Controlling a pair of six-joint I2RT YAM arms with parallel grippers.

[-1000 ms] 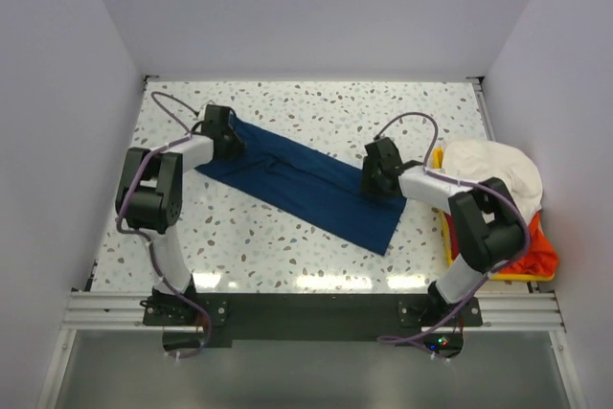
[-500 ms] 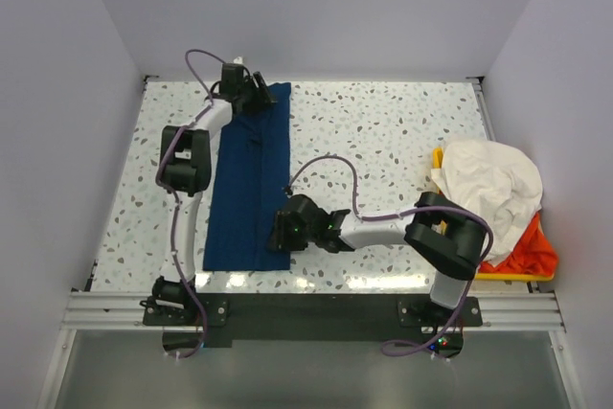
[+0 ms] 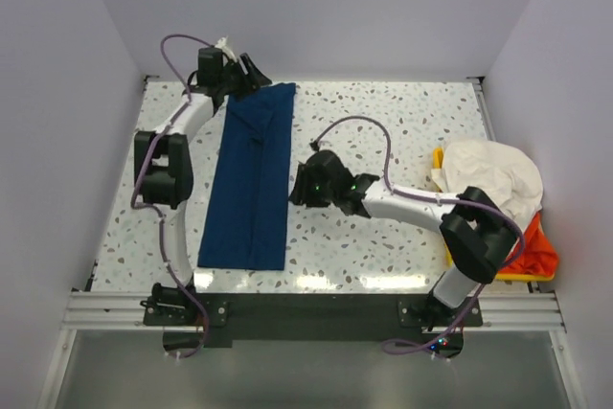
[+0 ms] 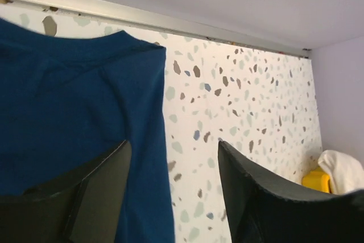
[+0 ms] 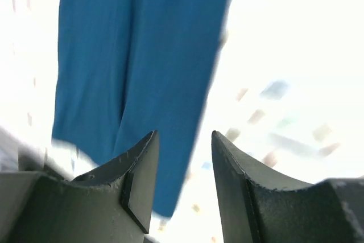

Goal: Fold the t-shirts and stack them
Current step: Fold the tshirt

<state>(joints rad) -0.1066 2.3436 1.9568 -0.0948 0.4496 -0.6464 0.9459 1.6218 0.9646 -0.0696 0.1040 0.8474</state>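
where the navy blue t-shirt [image 3: 251, 174] lies folded into a long narrow strip, it rests flat on the speckled table [image 3: 393, 122], left of centre, running from the far edge toward the near edge; its collar end is the far one, seen close in the left wrist view [image 4: 74, 101], where the cloth's side edge falls between the two dark fingers [image 4: 96, 197].

left gripper [image 3: 254, 72]: poised at the shirt's far end, by the back wall; jaws spread wide and released, with only cloth and bare table [image 4: 239, 95] showing in the gap; nothing is grasped.

right gripper [image 3: 297, 189]: just beside the strip's right edge, about halfway along it; in the blurred right wrist view its fingers [image 5: 136, 180] stand apart with nothing between them, and the shirt [image 5: 131, 55] appears beyond them as a blue band; jaws released, holding nothing; whether a fingertip touches the cloth cannot be told.

right edge of the table: a yellow bin [image 3: 439, 158] bears a cream-white t-shirt [image 3: 493, 174], heaped and unfolded; an orange-red t-shirt [image 3: 532, 254] shows beneath it on the near side; both lie well apart from the navy strip; bin [image 4: 315, 180] and cream cloth [image 4: 344, 169] also show at the lower right corner of the left wrist view.
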